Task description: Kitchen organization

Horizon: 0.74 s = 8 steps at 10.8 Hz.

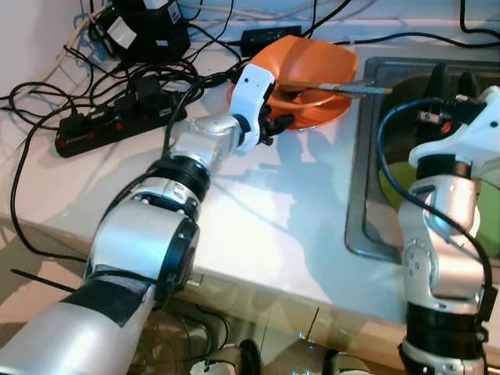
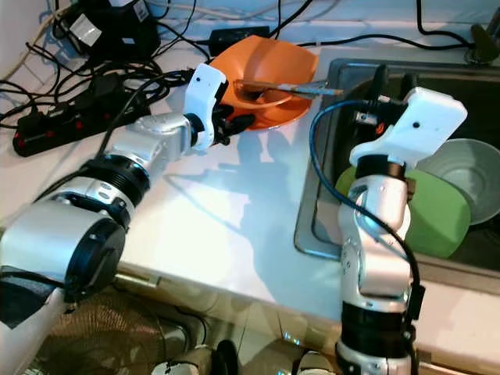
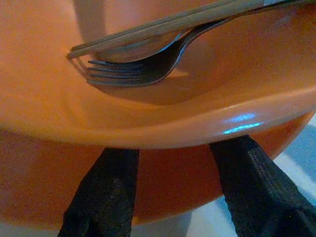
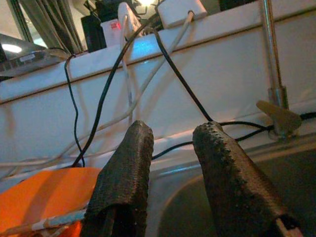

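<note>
An orange bowl sits at the back of the white counter, just left of the sink. A metal fork and a pair of chopsticks lie inside it, the chopsticks jutting over the rim toward the sink. My left gripper is at the bowl's near side. Its two black fingers are spread open below the rim, against the bowl's outer wall. My right gripper hovers over the sink's left part, open, with nothing between its fingers.
The steel sink holds a green plate and a grey bowl. A black power strip, a black adapter and tangled cables crowd the counter's back left. A faucet stands behind the sink.
</note>
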Motion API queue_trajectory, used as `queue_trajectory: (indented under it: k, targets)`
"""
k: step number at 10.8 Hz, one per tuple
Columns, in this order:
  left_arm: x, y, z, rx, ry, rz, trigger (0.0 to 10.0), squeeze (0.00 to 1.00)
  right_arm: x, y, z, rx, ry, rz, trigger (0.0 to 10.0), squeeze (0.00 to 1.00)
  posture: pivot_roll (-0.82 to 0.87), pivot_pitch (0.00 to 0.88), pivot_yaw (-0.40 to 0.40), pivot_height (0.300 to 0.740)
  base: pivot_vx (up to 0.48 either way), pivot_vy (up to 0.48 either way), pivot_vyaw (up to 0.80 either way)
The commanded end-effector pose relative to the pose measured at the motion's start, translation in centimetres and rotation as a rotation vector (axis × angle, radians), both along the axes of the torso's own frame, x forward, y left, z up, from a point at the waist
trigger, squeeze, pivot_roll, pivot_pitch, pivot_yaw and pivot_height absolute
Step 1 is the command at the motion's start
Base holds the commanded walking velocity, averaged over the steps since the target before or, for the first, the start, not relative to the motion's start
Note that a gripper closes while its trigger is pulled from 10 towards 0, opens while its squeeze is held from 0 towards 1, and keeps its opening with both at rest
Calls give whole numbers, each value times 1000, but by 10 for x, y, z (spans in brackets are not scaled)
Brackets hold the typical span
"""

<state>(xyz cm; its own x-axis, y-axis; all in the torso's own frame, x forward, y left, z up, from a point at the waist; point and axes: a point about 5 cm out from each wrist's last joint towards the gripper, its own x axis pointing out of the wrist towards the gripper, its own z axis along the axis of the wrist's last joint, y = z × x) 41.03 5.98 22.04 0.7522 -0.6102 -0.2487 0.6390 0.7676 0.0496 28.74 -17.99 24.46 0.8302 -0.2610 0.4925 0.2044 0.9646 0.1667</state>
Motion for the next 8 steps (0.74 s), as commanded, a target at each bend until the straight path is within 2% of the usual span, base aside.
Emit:
queue_trajectory:
  k: [1,3,8]
  targets:
    - [-4,6,-24,73,93,5,10000,0,1,-2,-27,15,116,-7,10000,0,-131,224,236,740,0,0,0]
    - [-4,17,-27,123,106,7,10000,0,4,5,-29,22,134,21,10000,0,-91,238,230,740,0,0,0]
    - [-4,44,-29,171,137,-21,10000,0,10,13,-27,33,124,57,10000,0,-56,208,233,740,0,0,0]
